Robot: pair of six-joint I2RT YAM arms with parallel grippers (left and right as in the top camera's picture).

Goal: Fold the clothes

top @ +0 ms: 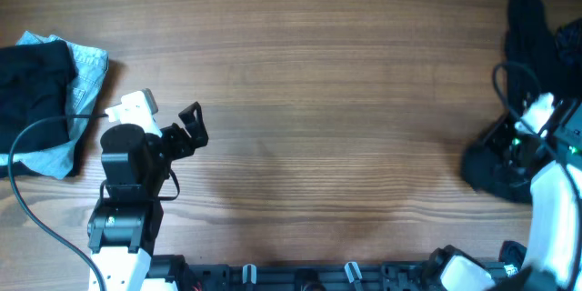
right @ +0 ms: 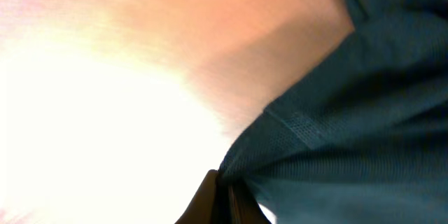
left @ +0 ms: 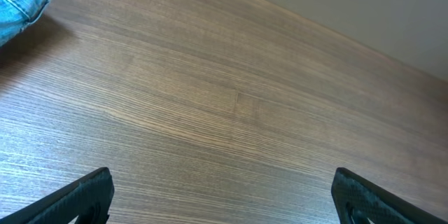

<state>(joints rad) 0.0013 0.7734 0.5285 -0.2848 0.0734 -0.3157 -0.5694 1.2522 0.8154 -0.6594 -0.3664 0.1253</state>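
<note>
A black garment point(top: 496, 171) lies crumpled at the table's right edge, part of a dark pile point(top: 536, 36) running up the right side. My right gripper point(top: 511, 150) is shut on a fold of this black garment; in the right wrist view the dark fabric point(right: 336, 126) fills the right half and is pinched between the fingers point(right: 225, 194). At the far left lies a light blue garment point(top: 84, 82) with a black garment point(top: 32, 86) on top. My left gripper point(top: 189, 127) is open and empty above bare wood, right of that stack; its fingers point(left: 224, 199) frame only table.
The wooden table point(top: 318, 100) stretches between the two piles. A corner of the light blue garment point(left: 17, 3) shows at the top left of the left wrist view. Black cables run by both arms. The right wrist view is washed out by glare on the left.
</note>
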